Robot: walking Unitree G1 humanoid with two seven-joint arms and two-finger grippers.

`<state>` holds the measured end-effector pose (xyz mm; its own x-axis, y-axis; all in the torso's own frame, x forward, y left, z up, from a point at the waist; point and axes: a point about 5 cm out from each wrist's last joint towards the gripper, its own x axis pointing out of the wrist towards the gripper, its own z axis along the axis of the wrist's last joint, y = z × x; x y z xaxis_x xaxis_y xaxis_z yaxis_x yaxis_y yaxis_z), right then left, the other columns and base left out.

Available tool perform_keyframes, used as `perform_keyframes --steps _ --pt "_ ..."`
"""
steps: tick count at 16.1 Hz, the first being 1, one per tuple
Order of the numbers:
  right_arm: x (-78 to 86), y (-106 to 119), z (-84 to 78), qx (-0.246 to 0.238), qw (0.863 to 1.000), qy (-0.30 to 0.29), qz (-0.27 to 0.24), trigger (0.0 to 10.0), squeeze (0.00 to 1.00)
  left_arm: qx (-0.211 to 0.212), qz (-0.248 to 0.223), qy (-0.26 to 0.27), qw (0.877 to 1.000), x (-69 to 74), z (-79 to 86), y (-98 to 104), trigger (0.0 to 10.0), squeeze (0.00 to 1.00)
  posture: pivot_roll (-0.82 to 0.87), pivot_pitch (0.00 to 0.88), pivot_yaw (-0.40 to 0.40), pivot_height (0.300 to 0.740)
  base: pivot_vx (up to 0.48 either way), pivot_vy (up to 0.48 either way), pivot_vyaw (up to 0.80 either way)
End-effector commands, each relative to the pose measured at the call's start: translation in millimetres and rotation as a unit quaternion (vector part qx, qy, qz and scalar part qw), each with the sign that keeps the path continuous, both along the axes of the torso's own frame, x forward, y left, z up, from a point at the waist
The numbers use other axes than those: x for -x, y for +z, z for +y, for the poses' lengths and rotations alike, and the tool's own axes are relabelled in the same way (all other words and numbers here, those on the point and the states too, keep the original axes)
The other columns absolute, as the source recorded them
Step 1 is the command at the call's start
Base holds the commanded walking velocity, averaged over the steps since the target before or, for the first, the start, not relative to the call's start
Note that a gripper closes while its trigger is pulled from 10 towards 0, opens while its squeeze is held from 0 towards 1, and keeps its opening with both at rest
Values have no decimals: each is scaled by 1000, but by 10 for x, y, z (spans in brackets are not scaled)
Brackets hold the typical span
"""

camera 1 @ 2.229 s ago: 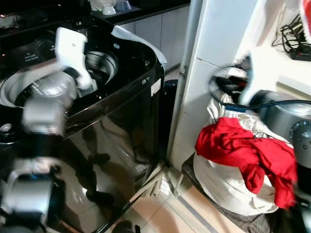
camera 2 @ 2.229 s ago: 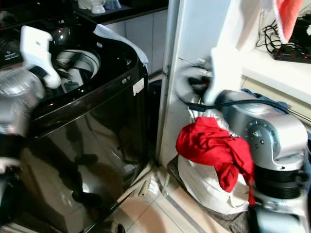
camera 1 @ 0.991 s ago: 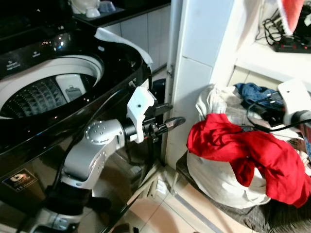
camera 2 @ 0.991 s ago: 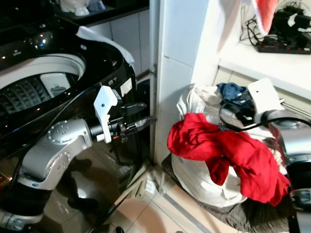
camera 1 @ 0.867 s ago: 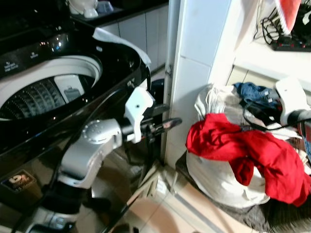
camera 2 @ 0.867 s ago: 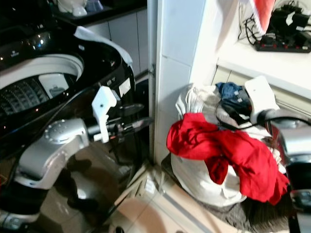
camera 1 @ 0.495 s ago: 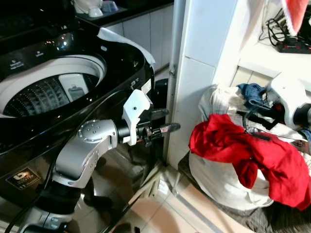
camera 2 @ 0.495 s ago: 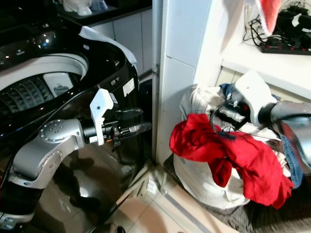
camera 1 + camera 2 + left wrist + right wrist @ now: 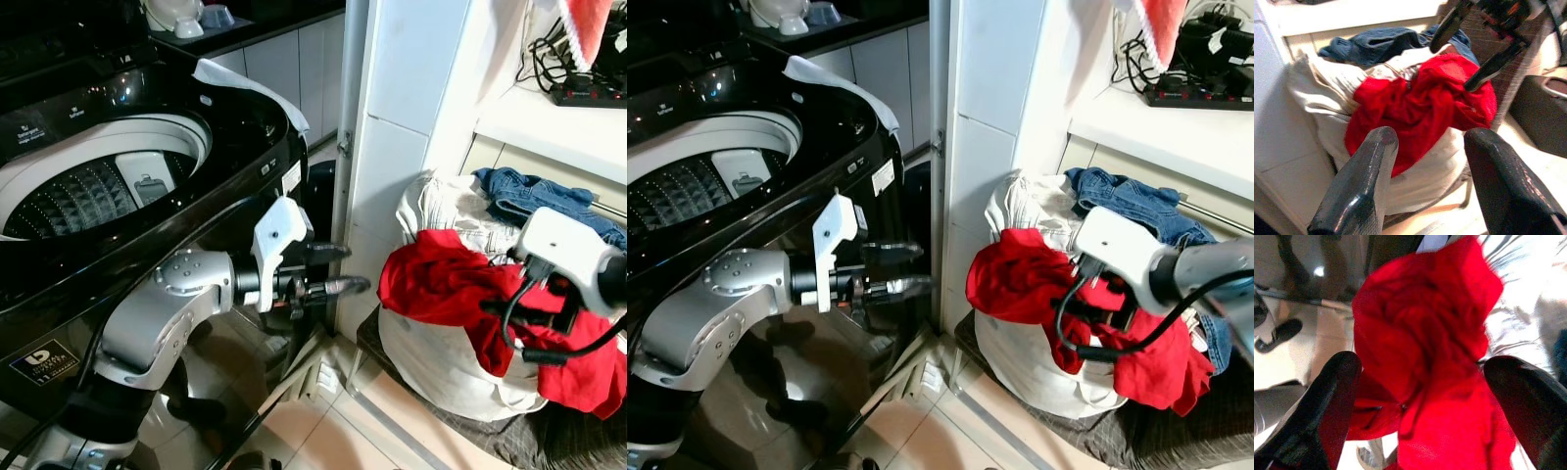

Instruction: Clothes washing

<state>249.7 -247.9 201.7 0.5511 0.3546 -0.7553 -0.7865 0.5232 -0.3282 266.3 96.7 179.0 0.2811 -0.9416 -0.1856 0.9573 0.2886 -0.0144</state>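
A red garment [image 9: 438, 282] lies crumpled on top of a full white laundry bag [image 9: 431, 345] beside the white wall. My right gripper [image 9: 1422, 364] is open, and its fingers [image 9: 1327, 401] stand wide on either side of the red cloth. The left gripper [image 9: 340, 269] is open and empty, held out in front of the black top-load washer [image 9: 245, 137] and pointing at the bag from a short way off. The washer's lid is up and its drum [image 9: 93, 191] shows as bare metal.
Blue jeans [image 9: 534, 194] lie on the back of the bag, under a white shelf [image 9: 554, 122] with a power strip and cables. A white wall corner [image 9: 392, 147] stands between washer and bag. Tiled floor [image 9: 333, 431] lies below.
My right gripper has come down from above the bag onto the red garment. The left arm has stayed held out with its gripper open.
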Motion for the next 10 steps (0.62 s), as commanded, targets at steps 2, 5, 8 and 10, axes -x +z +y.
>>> perform_keyframes --steps 2,5,8,10 --pt "-43 -112 -68 48 999 -19 -9 10000 0 -3 -3 -14 1000 45 -40 12 10000 0 -13 0 51 740 0 0 0" --pt "-56 -212 -94 62 998 -21 -8 9098 0 -4 -3 -15 1000 58 -45 12 10000 0 -10 0 49 740 0 0 0" --pt "-62 -281 -92 51 998 -26 -1 0 0 -9 -3 -17 1000 75 -44 3 10000 0 -7 0 48 740 0 0 0" --pt "-62 -304 -94 56 998 -24 0 0 0 -10 -4 -19 1000 83 -41 -2 10000 0 -7 0 50 740 0 0 0"
